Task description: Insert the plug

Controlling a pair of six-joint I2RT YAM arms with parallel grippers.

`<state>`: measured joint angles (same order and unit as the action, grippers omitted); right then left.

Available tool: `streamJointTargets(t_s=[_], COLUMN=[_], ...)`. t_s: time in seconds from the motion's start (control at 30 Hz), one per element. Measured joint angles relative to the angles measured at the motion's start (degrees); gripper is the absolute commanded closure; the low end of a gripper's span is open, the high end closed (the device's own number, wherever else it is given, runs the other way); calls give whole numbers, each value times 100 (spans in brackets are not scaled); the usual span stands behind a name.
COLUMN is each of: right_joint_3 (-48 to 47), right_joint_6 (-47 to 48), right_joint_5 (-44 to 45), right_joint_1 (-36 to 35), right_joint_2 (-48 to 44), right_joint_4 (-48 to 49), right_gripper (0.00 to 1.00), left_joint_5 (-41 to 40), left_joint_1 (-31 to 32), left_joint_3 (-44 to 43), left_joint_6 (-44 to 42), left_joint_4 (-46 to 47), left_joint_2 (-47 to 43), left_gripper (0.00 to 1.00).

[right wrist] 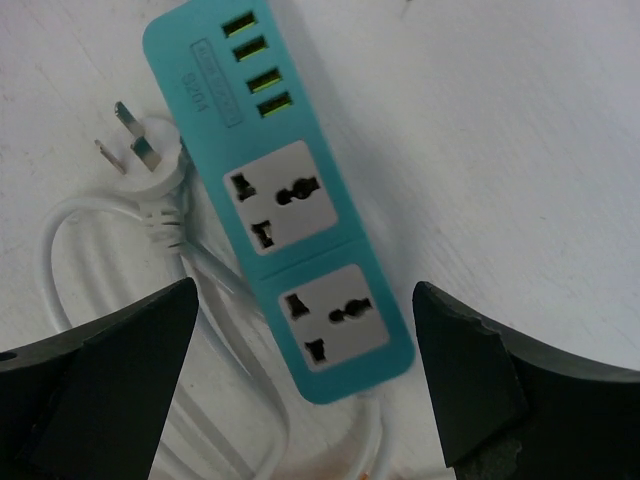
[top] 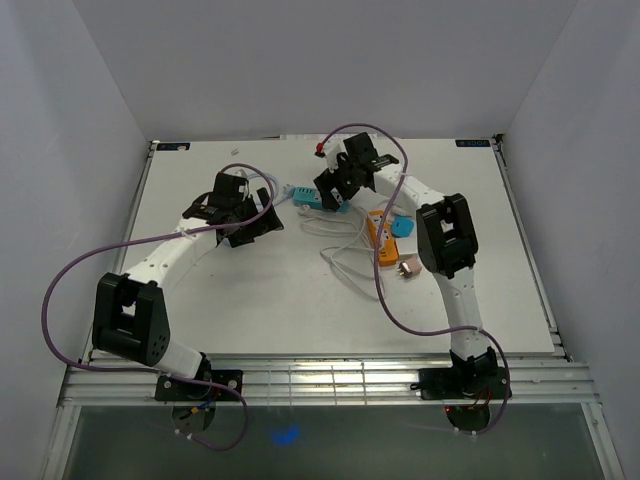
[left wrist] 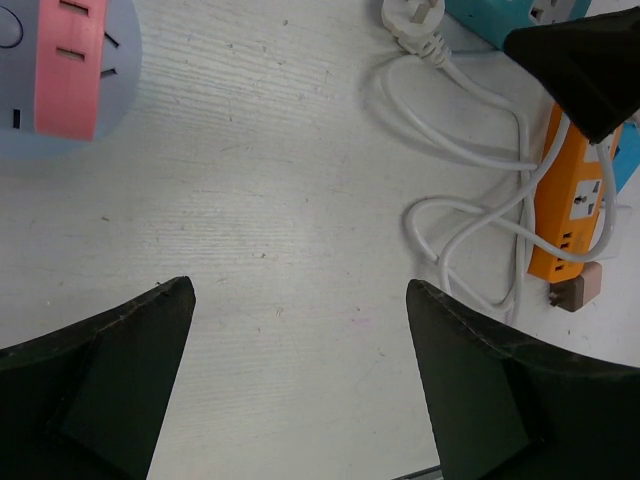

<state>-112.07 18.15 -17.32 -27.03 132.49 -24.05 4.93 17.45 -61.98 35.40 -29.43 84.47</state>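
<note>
A teal power strip [right wrist: 283, 205] with two sockets and several USB ports lies flat on the table; it also shows in the top view [top: 305, 196]. Its white three-prong plug [right wrist: 140, 155] lies loose just left of it, also seen in the left wrist view [left wrist: 415, 20]. My right gripper [right wrist: 303, 300] is open and empty, hovering over the strip's near socket. My left gripper [left wrist: 300, 295] is open and empty over bare table, left of the strips [top: 245, 215].
An orange power strip [left wrist: 572, 205] lies right of looped white cables [left wrist: 470, 230], with a small brown adapter [left wrist: 577, 290] at its end. A round lavender and pink socket block [left wrist: 65, 70] lies far left. The white table's edge [top: 300, 355] runs in front.
</note>
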Motion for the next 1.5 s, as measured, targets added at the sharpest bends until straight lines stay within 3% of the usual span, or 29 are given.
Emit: streamJointTargets(t_s=[0.23, 0.43, 0.47, 0.6, 0.87, 1.13, 1.37, 1.5], right_joint_3=[-562, -533, -365, 415, 2669, 4103, 4562, 4564], right_joint_6=[592, 785, 804, 737, 120, -621, -999, -1117], right_joint_5=[332, 391, 407, 501, 627, 831, 966, 935], right_joint_1=[-345, -317, -315, -452, -1279, -2046, -2048, -1893], right_joint_2=[632, 625, 527, 15, -1528, -2601, -2986, -3167], right_joint_4=[-459, -533, -442, -323, 203, 616, 780, 844], right_gripper=[10, 40, 46, 55, 57, 57, 20, 10], left_joint_5=[122, 197, 201, 223, 258, 313, 389, 413], left_joint_1=[-52, -74, -79, -81, -85, -85, -85, -85], left_joint_3=[-24, -33, -33, -33, -31, -20, 136, 157], left_joint_6=[-98, -151, -155, -179, -197, -199, -192, -192], left_joint_4=[-101, -101, -101, -101, -116, -120, -92, -72], left_joint_2=[0, 0, 0, 0, -170, -293, -293, -293], left_gripper=[2, 2, 2, 2, 2, 2, 2, 2])
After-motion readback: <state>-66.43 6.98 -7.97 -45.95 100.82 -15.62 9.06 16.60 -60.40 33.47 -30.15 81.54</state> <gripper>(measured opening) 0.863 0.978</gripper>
